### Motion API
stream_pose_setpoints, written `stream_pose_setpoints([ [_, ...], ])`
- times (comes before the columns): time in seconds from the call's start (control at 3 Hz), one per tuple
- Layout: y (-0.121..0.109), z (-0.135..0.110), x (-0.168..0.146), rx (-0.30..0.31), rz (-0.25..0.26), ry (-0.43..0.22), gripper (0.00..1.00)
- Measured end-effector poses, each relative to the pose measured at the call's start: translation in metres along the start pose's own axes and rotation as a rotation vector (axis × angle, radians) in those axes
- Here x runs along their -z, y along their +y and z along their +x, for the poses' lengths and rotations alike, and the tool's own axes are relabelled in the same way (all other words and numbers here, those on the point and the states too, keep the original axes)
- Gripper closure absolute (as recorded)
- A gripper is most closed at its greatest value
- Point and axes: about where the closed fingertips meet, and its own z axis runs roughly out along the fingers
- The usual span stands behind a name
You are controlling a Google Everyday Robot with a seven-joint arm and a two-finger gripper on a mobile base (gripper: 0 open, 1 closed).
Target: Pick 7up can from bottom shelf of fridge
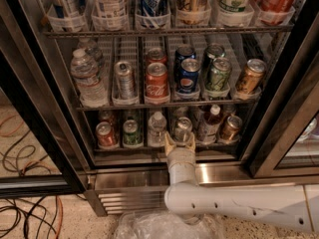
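Observation:
The fridge (40, 108) stands open, with wire racks of drinks. On the bottom shelf (149, 152) the silvery-grey 7up can (183, 128) stands at the front of a middle lane. My gripper (180, 141) is at the shelf's front lip, directly in front of the 7up can. Its two fingers are spread, one at each lower side of the can, not closed on it. The white arm (234, 203) comes in from the lower right.
On the bottom shelf a red can (105, 134), a bright green can (131, 132) and a water bottle (157, 128) stand left of the 7up can; a dark bottle (209, 124) and a copper-brown can (231, 127) stand right. Cables (25, 203) lie on the floor at left.

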Motion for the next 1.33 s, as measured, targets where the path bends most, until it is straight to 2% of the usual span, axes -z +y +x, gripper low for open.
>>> stream_pose_setpoints([
  [1.0,-0.009,0.010,-0.035,-0.001,0.041,0.004,0.39],
  [1.33,-0.010,0.009,-0.035,-0.005,0.045,0.003,0.58],
])
